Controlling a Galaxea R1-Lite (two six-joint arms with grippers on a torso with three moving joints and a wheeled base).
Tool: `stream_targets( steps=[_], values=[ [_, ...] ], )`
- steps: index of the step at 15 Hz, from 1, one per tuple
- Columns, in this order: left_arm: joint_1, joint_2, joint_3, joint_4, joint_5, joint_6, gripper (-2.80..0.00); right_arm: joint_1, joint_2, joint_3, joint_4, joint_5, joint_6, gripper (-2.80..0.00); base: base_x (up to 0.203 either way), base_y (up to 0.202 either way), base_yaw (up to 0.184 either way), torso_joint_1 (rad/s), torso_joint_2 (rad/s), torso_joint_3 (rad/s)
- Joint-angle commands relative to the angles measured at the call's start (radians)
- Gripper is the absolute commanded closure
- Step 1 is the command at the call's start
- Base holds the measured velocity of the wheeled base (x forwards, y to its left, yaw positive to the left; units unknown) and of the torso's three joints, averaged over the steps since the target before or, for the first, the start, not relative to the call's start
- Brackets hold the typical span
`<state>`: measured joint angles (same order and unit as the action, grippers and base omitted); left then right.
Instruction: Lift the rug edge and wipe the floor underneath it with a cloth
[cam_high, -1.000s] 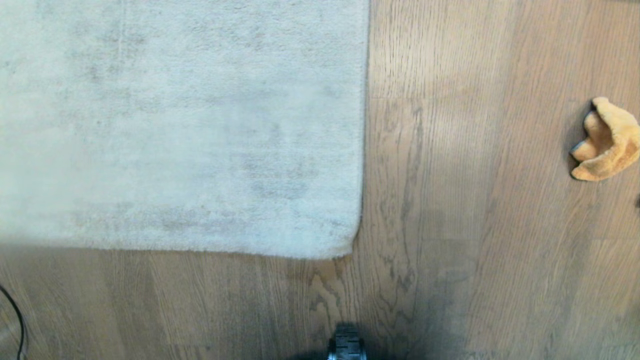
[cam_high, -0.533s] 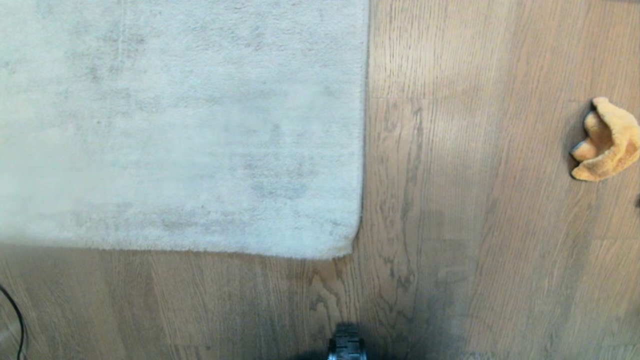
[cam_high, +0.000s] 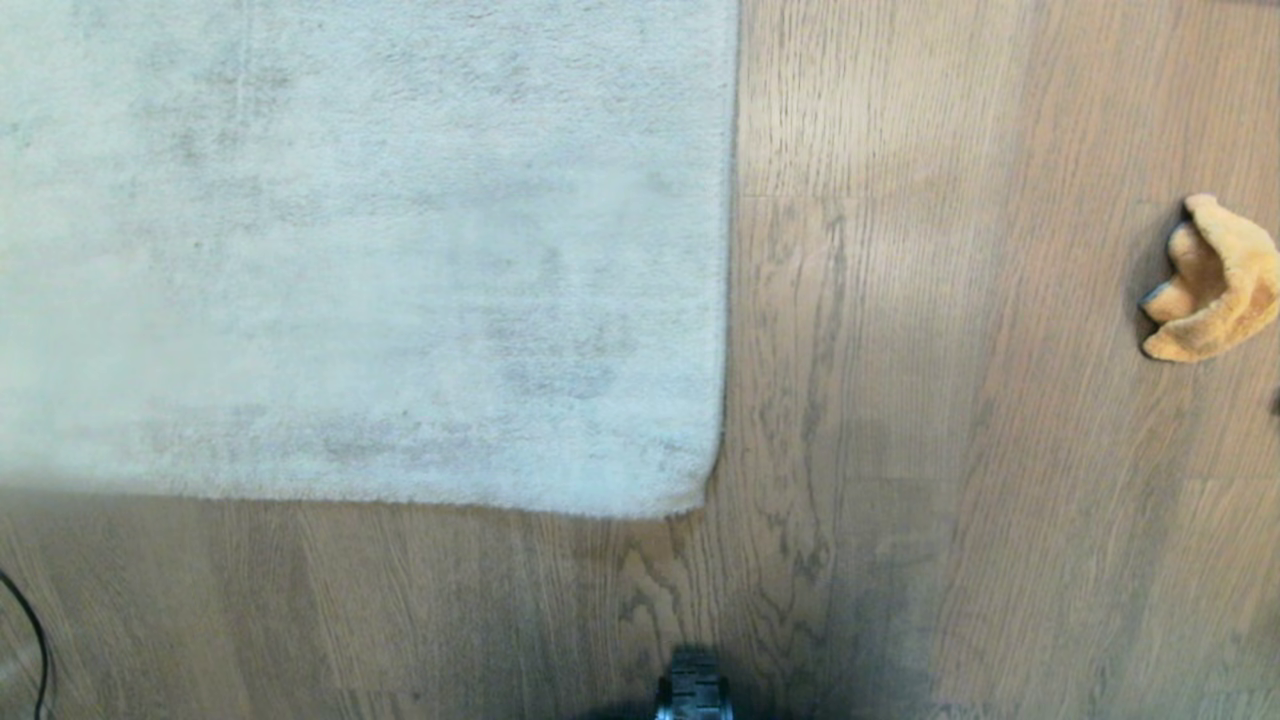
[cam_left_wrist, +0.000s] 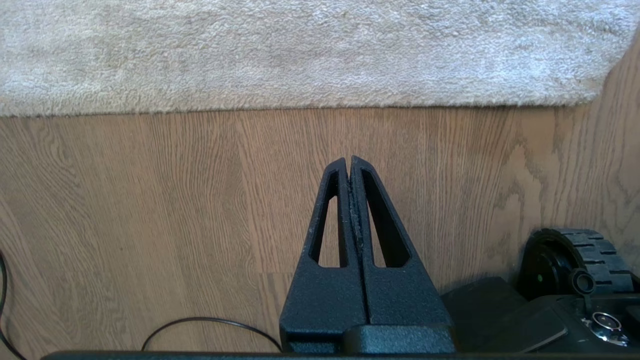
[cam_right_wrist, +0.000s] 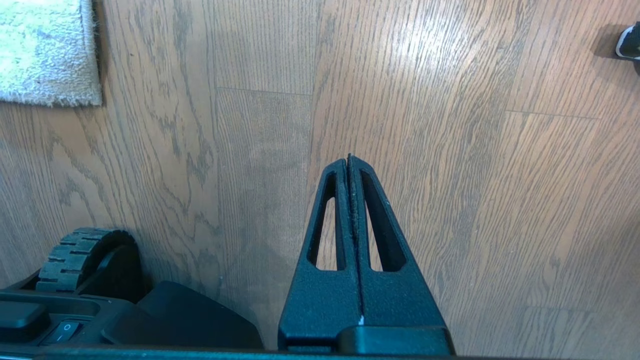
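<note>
- We see the rug edge (cam_high: 722, 300) lying flat on the floor (cam_high: 900, 450), its rounded corner (cam_high: 695, 495) toward our base.
- The cloth (cam_high: 1215, 285) sits crumpled on the floor, well apart from the rug, off to the right.
- Our left end effector (cam_left_wrist: 349, 165) is clenched and empty, hanging over bare floor near the rug's border.
- Our right end effector (cam_right_wrist: 349, 162) is clenched too, holding nothing, over bare planks.
- A wheel (cam_high: 692, 695) of our base shows below the corner.
</note>
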<state>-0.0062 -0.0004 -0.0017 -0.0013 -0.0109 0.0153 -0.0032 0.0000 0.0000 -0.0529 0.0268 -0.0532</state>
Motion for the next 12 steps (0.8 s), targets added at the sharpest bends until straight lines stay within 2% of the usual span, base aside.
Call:
stream_targets(
  steps=[1, 12],
  values=[
    [0.000, 0.000, 0.000, -0.001, 0.000, 0.000, 0.00, 0.000, 0.002, 0.000, -0.001, 0.001, 0.000, 0.00, 0.000, 0.000, 0.000, 0.000, 0.00, 0.000],
    [0.000, 0.000, 0.000, -0.002, 0.002, -0.002, 0.00, 0.000, 0.002, 0.000, -0.001, 0.001, -0.002, 0.00, 0.000, 0.000, 0.000, 0.000, 0.00, 0.000]
  ],
)
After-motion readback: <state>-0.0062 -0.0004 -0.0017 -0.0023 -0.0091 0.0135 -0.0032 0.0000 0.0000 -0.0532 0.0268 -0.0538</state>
